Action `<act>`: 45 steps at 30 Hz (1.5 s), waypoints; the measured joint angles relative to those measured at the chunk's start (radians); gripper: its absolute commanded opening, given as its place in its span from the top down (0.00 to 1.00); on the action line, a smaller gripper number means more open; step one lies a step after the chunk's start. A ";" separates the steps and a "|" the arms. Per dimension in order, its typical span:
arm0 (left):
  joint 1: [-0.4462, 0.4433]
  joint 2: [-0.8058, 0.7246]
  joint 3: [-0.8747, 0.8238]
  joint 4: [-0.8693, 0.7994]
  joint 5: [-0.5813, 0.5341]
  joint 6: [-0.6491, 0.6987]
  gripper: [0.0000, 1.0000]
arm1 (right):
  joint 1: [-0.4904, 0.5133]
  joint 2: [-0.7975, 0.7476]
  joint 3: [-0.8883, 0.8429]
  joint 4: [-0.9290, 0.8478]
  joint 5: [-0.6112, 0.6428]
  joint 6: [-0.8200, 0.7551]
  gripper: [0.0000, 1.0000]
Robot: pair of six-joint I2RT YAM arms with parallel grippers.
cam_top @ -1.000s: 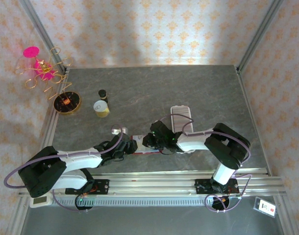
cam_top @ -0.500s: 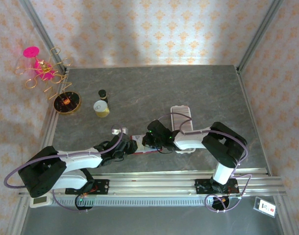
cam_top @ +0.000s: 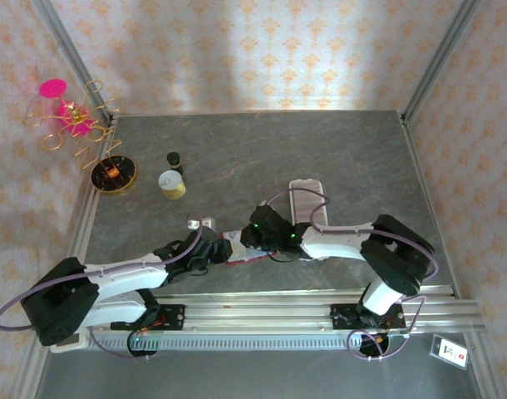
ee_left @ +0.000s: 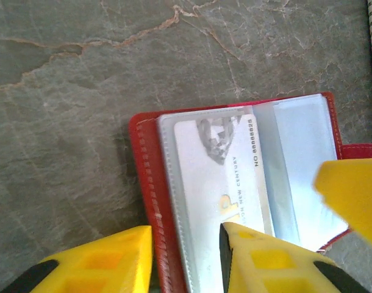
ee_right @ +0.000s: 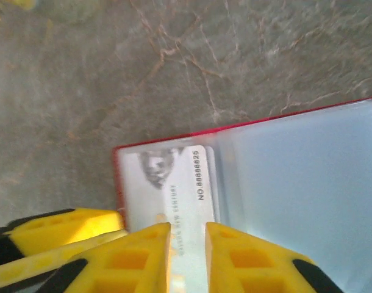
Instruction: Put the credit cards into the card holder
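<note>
There is 1 card holder, lying open and flat close to the middle of the tabletop's near edge, and 1 credit card shows in it, tucked into the clear sleeve by the red left cover. Farther back lie 1 pale oblong object, 1 dark bottle, 1 yellow jar and 1 gold wire stand at the left edge. Compared with 1 second ago, the left arm's shoulder link has swung down and out to the left, stretching that arm flatter, the right arm's elbow has shifted rightward, and the holder has stayed put. Both arms reach low toward each other over the holder. The left tool is partly open, its 2 fingers straddling the red left edge with nothing clamped. The right tool has its jaws a narrow slit apart over the card's near end; whether they touch it I cannot tell.
</note>
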 measured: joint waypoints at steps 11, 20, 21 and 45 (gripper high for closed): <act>0.000 -0.014 0.026 -0.032 0.000 0.006 0.66 | 0.000 -0.080 -0.058 -0.058 0.084 0.008 0.64; 0.000 0.008 0.026 -0.019 0.000 -0.002 0.69 | 0.000 -0.073 -0.061 -0.082 0.115 0.013 0.61; 0.000 0.011 0.026 -0.017 0.000 -0.002 0.70 | 0.000 -0.067 -0.061 -0.082 0.115 0.013 0.61; 0.000 0.099 0.024 0.046 0.000 -0.004 0.72 | 0.023 -0.009 -0.052 -0.088 0.121 0.023 0.55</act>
